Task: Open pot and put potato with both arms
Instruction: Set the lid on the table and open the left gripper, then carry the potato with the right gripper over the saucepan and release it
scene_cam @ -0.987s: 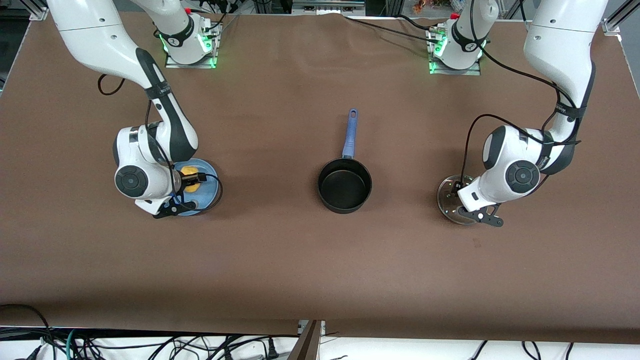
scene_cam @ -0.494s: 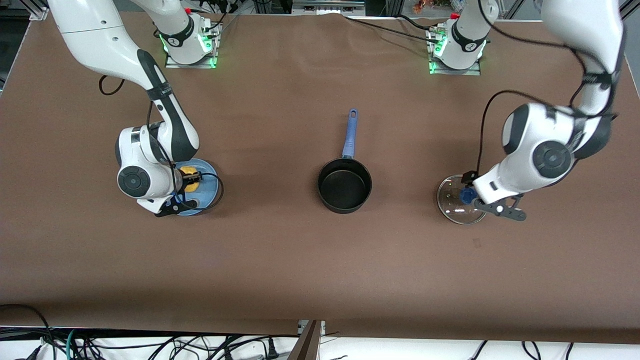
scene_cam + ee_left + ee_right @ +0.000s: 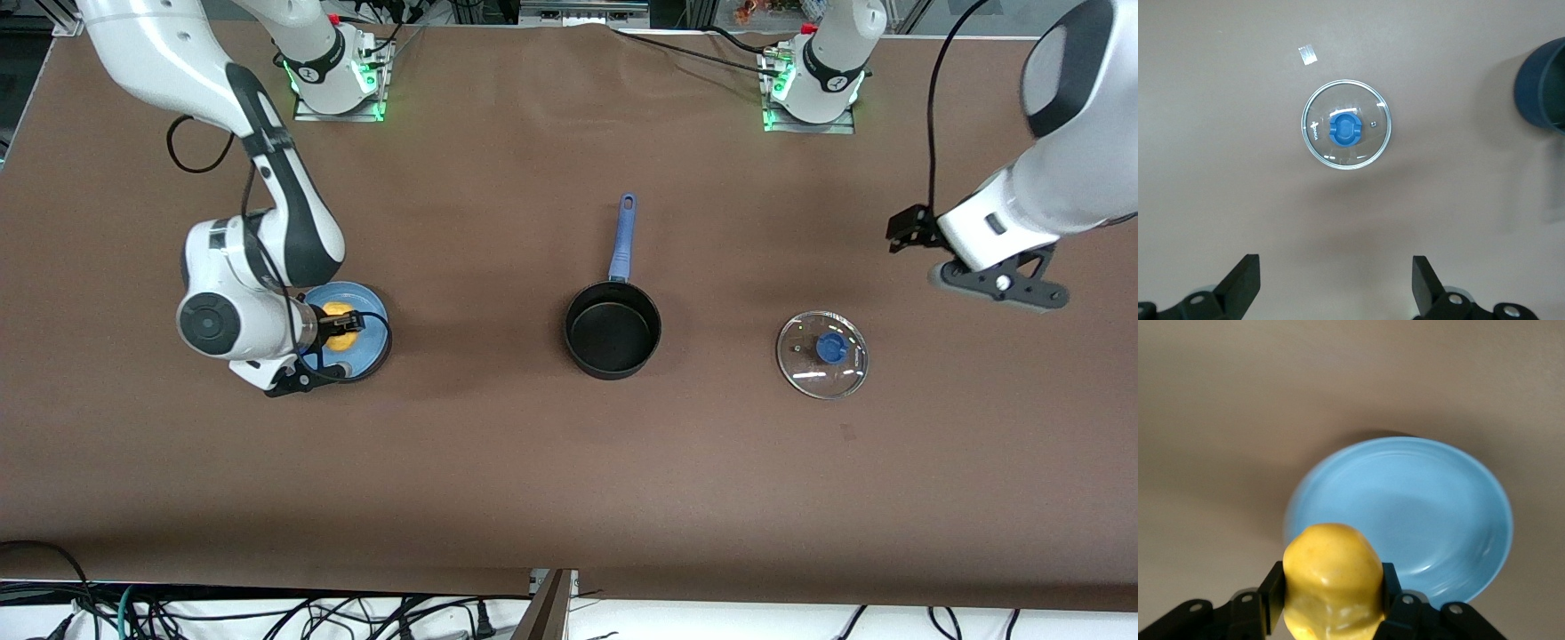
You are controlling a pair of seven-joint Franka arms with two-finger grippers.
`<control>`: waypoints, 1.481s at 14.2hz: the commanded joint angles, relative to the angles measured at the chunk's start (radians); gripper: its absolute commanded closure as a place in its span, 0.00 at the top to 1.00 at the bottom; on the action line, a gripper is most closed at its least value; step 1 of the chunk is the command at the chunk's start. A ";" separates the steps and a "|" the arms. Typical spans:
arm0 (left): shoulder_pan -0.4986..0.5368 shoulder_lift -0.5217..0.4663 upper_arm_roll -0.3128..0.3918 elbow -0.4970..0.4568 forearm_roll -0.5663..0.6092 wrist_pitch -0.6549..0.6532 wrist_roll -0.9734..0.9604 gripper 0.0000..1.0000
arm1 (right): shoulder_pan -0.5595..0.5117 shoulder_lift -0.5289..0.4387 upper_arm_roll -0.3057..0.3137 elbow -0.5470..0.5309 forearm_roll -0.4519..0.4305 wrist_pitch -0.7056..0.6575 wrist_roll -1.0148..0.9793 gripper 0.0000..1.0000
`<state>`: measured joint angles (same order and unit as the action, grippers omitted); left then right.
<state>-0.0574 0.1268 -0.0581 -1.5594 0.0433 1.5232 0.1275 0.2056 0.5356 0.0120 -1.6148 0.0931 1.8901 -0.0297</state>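
So the pot sits open mid-bench with its blue handle pointing toward the robot bases. Its glass lid lies flat on the bench beside the pot, toward the left arm's end. The left tool hangs over the bench near that lid, fingers spread wide with nothing in them; I'd say that arm just waits now.

The right tool is clamped on the potato, raised just clear of the light-blue plate, which sits well apart from the pot toward the right arm's end.

My take on the carry: lift enough to clear the pot's rim, travel level, stop over the middle of the pot, lower in before letting go so it doesn't bounce out.

Count: one pot, one lid, one potato, one plate, two arms.
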 commanded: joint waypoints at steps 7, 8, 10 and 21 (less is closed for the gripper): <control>-0.021 -0.179 0.066 -0.205 -0.049 0.250 -0.097 1.00 | 0.322 0.134 0.098 0.358 0.086 0.042 0.911 0.34; -0.018 -0.176 0.069 -0.189 -0.049 0.180 -0.121 1.00 | 0.351 0.165 0.098 0.386 0.086 0.093 0.977 0.34; -0.016 -0.165 0.067 -0.145 -0.049 0.074 -0.135 1.00 | 0.391 0.219 0.102 0.426 0.088 0.205 1.072 0.34; -0.024 -0.142 0.055 -0.106 -0.037 0.069 -0.135 1.00 | 0.457 0.345 0.106 0.452 0.088 0.511 1.188 0.99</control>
<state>-0.0724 -0.0272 -0.0048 -1.6933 0.0107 1.6114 0.0057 0.6535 0.8546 0.1208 -1.2044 0.1698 2.3906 1.1449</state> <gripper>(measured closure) 0.000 0.264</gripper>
